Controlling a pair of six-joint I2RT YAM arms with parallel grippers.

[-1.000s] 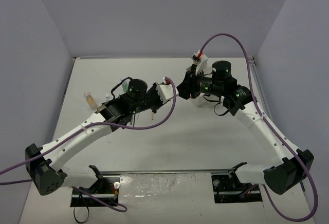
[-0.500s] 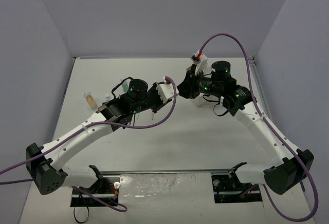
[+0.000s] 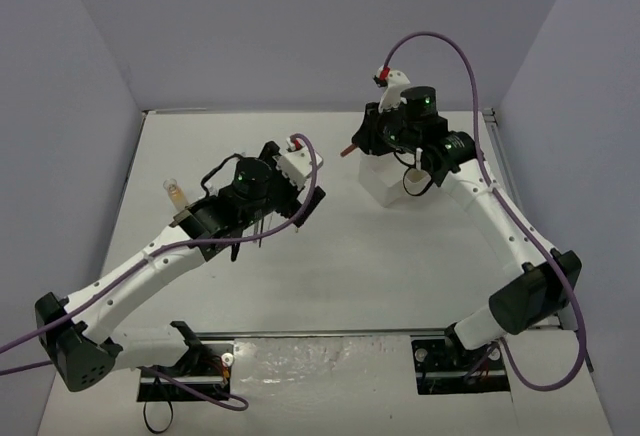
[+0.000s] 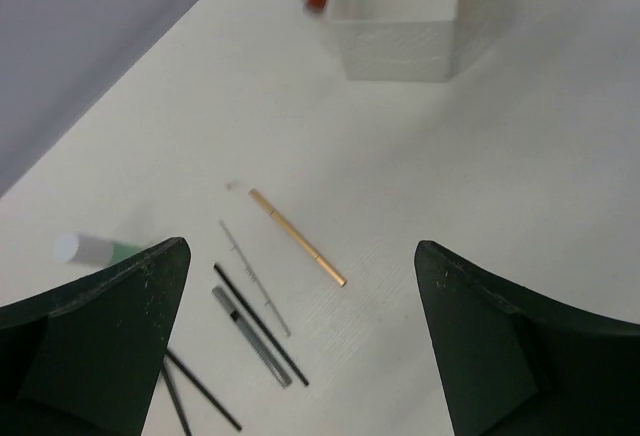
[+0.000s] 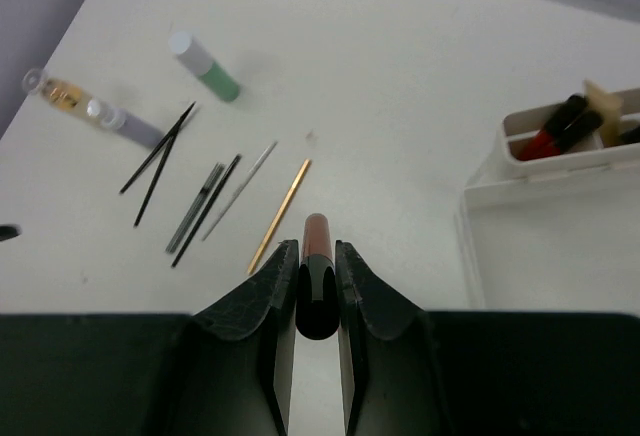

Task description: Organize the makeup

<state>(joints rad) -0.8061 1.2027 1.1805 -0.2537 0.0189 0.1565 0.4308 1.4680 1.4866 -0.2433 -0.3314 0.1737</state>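
My right gripper is shut on a red-brown tube with a black cap, held in the air just left of the white box; the top view shows this gripper at the box's left side. My left gripper is open and empty above a loose row of sticks: a gold pencil, a thin silver stick, a black pencil, a grey pencil and two thin black sticks. A green bottle with a white cap lies behind them.
An amber bottle and a grey bottle lie end to end near the table's left edge. One compartment of the white box holds red and black tubes. Purple walls close in the table on three sides.
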